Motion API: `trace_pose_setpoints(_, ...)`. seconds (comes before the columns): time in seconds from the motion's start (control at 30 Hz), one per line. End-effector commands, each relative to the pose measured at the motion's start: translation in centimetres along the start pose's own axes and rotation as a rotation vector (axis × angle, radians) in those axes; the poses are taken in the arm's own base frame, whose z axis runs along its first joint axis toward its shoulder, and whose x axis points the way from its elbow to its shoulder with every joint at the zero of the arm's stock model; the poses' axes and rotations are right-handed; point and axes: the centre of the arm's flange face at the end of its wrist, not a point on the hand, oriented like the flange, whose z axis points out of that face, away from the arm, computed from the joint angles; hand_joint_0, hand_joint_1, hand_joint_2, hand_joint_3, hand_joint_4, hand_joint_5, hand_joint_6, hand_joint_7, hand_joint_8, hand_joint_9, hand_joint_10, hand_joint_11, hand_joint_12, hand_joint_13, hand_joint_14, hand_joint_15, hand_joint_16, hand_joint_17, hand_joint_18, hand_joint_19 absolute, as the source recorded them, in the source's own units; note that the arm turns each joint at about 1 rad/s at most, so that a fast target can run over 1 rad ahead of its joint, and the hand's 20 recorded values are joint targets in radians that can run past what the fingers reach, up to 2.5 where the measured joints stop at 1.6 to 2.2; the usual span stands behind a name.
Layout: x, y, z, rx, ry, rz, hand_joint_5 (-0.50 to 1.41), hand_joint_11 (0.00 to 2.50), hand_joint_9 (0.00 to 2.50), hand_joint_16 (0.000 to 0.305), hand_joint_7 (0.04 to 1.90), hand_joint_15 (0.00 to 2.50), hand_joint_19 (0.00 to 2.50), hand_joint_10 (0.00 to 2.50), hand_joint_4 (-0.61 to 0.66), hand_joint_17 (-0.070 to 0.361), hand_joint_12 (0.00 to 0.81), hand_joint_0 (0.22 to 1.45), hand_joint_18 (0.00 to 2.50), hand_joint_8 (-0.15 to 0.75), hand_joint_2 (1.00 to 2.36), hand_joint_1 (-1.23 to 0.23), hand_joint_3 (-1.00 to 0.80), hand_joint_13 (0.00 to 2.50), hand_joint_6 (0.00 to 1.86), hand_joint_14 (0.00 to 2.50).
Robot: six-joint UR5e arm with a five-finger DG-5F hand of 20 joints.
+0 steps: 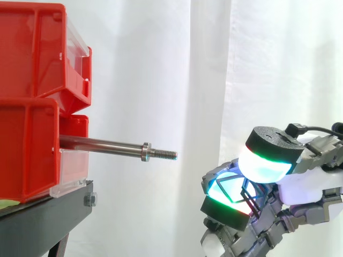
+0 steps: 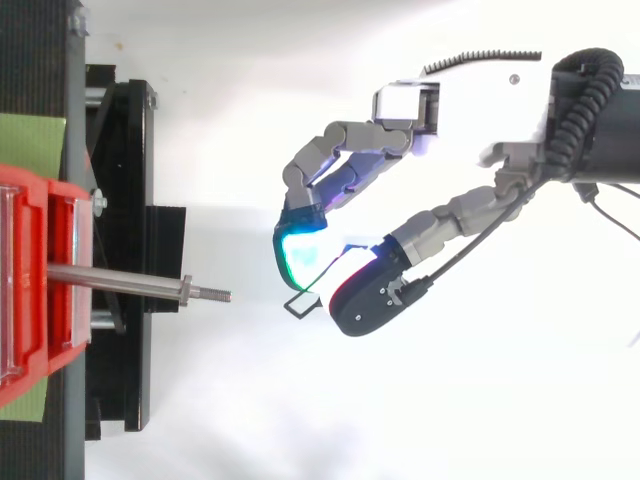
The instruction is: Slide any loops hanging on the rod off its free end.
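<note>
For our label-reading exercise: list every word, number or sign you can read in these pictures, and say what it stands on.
None. No readable text shows on the red bins, the rod, the black stand, the robot hand or the thin loop it pinches.

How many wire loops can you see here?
1: a thin dark loop pinched by the hand, just beyond the rod's free end. The visible rod carries none; its base inside the red bin is hidden.
</note>
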Motion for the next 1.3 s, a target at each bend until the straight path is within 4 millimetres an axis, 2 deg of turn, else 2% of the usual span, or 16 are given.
trace_pose_setpoints(0.0,0.05,0.03,-0.01,0.001,0.000,0.004,-0.17,0.19,0.74,0.051,1.07,0.00,0.10,0.01,0.10,0.115,0.352,0.61,0.75,0.332,1.01,-0.70,-0.42,0.65,0.84,0.00)
trace_pose_setpoints(0.13,0.17,0.02,-0.02,0.004,0.002,0.006,-0.17,0.19,0.73,0.051,1.08,0.00,0.10,0.01,0.09,0.116,0.354,0.61,0.75,0.333,1.01,-0.73,-0.35,0.65,0.85,0.00)
trace_pose_setpoints(0.67,0.29,-0.06,-0.11,0.014,0.005,0.038,-0.19,0.19,0.71,0.051,1.10,0.00,0.09,0.01,0.05,0.115,0.352,0.64,0.74,0.326,1.01,-0.82,-0.33,0.64,0.87,0.00)
trace_pose_setpoints(0.97,0.23,-0.07,-0.11,0.015,-0.001,0.054,-0.17,0.18,0.76,0.052,1.08,0.00,0.12,0.01,0.15,0.117,0.354,0.57,0.75,0.339,1.01,-0.62,-0.36,0.65,0.84,0.00)
trace_pose_setpoints(1.1,0.23,-0.07,-0.11,0.015,-0.001,0.057,-0.16,0.19,0.77,0.052,1.11,0.00,0.13,0.01,0.16,0.117,0.354,0.57,0.74,0.345,1.01,-0.61,-0.34,0.65,0.84,0.00)
trace_pose_setpoints(1.27,0.22,-0.09,-0.13,0.017,-0.002,0.058,-0.16,0.18,0.78,0.052,1.15,0.00,0.12,0.01,0.14,0.117,0.355,0.58,0.75,0.348,1.02,-0.67,-0.23,0.65,0.85,0.00)
